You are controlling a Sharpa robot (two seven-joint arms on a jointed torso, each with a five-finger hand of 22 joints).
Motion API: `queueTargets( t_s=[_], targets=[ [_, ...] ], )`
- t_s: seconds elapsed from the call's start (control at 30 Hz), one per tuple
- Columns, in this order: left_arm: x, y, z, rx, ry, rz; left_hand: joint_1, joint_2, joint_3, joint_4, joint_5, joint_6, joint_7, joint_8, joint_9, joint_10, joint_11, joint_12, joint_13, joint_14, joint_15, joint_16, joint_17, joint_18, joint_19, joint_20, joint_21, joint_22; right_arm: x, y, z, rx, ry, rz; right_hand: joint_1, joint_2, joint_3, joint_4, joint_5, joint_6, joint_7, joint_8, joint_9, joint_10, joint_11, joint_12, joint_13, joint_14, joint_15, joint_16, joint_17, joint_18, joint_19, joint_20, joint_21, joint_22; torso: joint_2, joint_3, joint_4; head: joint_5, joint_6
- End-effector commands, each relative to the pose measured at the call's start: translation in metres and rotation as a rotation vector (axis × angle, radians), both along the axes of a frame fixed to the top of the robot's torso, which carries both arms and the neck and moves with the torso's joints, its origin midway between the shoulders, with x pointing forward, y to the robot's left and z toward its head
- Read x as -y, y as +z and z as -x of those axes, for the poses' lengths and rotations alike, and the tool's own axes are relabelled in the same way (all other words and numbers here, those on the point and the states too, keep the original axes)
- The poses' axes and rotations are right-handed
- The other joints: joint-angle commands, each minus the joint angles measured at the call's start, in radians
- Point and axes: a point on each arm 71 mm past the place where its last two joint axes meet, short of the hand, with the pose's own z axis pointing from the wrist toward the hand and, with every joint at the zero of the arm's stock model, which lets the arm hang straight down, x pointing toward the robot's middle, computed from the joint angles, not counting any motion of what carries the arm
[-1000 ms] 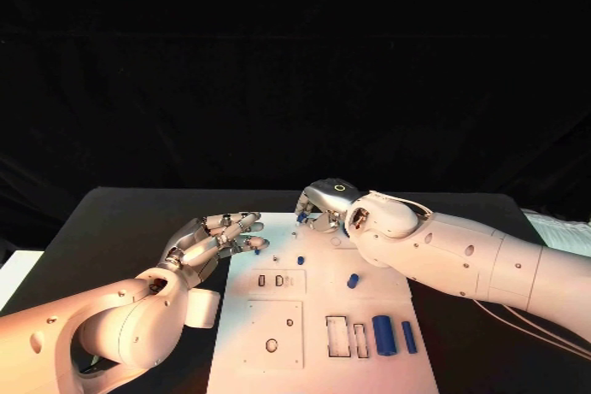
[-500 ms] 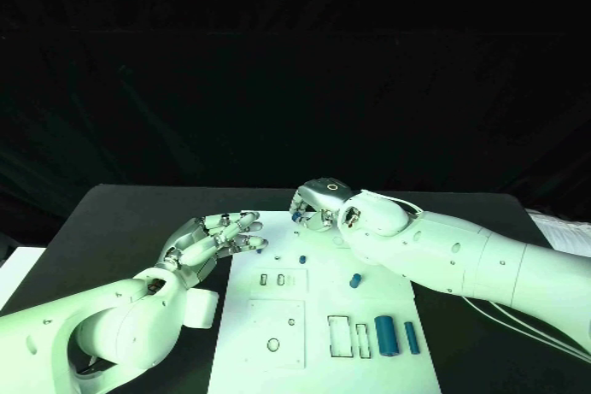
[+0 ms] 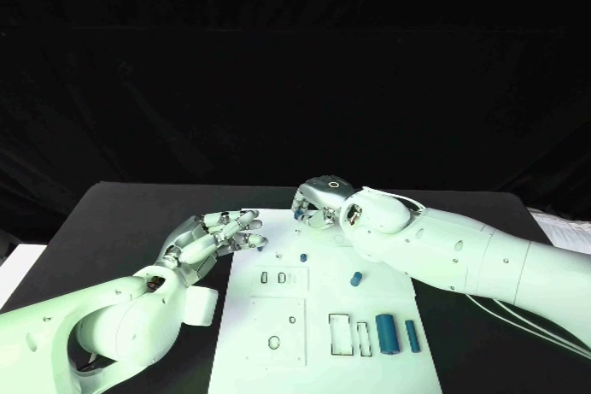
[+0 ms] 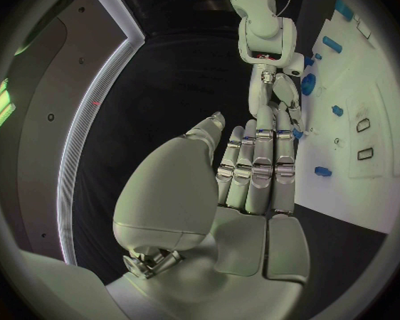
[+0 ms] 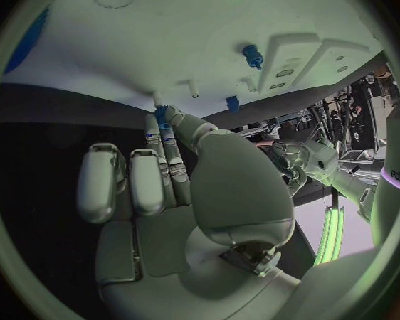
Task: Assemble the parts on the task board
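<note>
The white task board [image 3: 247, 343] lies in the middle of the table. At its far end my right hand [image 3: 323, 206] pinches a small blue part [image 3: 300, 213] between thumb and a fingertip, low over the board; the same part [image 5: 161, 112] shows at the fingertips in the right wrist view. My left hand [image 3: 217, 237] hovers at the board's left edge with fingers stretched out and nothing in them, beside a tiny blue piece [image 3: 261, 249]. A short blue peg [image 3: 303, 258] and another blue part [image 3: 356, 279] sit mid-board. Two blue cylinders [image 3: 387, 332] lie near its right front.
Rectangular and round slots [image 3: 339, 334] are cut into the board's front half. Black table [image 3: 123, 223] surrounds the board on both sides. My right forearm [image 3: 468, 257] crosses above the board's right edge.
The right hand has edged slightly toward the left with the small blue part still pinched. The left hand has barely shifted.
</note>
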Motion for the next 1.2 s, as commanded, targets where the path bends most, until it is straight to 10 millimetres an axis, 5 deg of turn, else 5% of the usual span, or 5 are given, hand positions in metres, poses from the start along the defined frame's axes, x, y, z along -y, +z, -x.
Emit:
queueTargets(
  t_s=[0.03, 1.2],
  targets=[
    [0.0009, 0.0014, 0.0000, 0.005, -0.013, 0.010, 0.008, -0.002, 0.004, -0.002, -0.005, -0.005, 0.005, -0.003, 0.000, -0.005, -0.001, -0.003, 0.000, -0.006, -0.001, -0.007, 0.002, 0.012, -0.003, 0.006, -0.005, -0.001, 0.0055, -0.0079, -0.0003, -0.014, -0.036, 0.060, 0.004, -0.008, 0.002, 0.003, 0.005, 0.003, 0.002, 0.005, 0.002, 0.005, -0.012, 0.006, 0.002, 0.033, 0.005, 0.006, -0.001, -0.007, -0.002, 0.008, 0.005, 0.002, 0.001, 0.0003, 0.0004, 0.000, -0.001],
    [-0.0016, 0.0005, -0.0014, 0.002, -0.007, 0.005, 0.008, -0.003, 0.006, -0.004, -0.006, -0.005, 0.006, -0.005, 0.000, -0.006, 0.000, -0.003, 0.000, -0.006, -0.001, -0.008, 0.004, 0.012, -0.003, 0.006, -0.006, -0.002, 0.0046, -0.0067, 0.0056, 0.000, -0.017, 0.072, -0.008, -0.021, -0.001, 0.012, 0.003, 0.004, 0.000, 0.005, 0.003, 0.007, -0.013, 0.006, 0.003, 0.033, 0.004, 0.007, -0.001, -0.006, -0.004, 0.008, 0.006, 0.003, 0.003, -0.0021, 0.0036, -0.003, -0.001]
  ],
)
